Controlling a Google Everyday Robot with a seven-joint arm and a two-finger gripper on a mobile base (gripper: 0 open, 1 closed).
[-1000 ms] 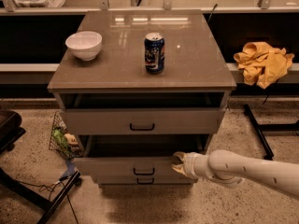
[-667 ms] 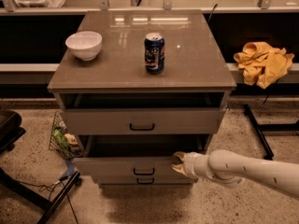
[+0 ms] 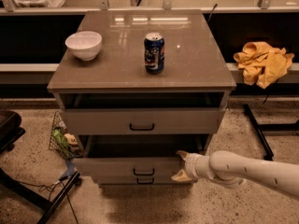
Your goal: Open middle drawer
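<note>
The grey-beige cabinet [image 3: 140,73] has three drawers. The middle drawer [image 3: 117,166], with a small black bar handle [image 3: 143,171], stands pulled out, with a dark gap showing above its front. The top drawer [image 3: 103,121] is also slightly out. Only a strip of the bottom drawer [image 3: 143,181] shows below. My gripper [image 3: 181,165] is at the right end of the middle drawer's front. Its fingers are spread, one [image 3: 181,154] at the front's top edge and one lower down. My white arm [image 3: 252,171] reaches in from the right.
A white bowl [image 3: 84,45] and a blue soda can [image 3: 154,53] stand on the cabinet top. A yellow cloth [image 3: 262,62] lies on the ledge at the right. A wire basket [image 3: 63,139] with packets sits on the floor at the left, beside a black stand leg [image 3: 56,199].
</note>
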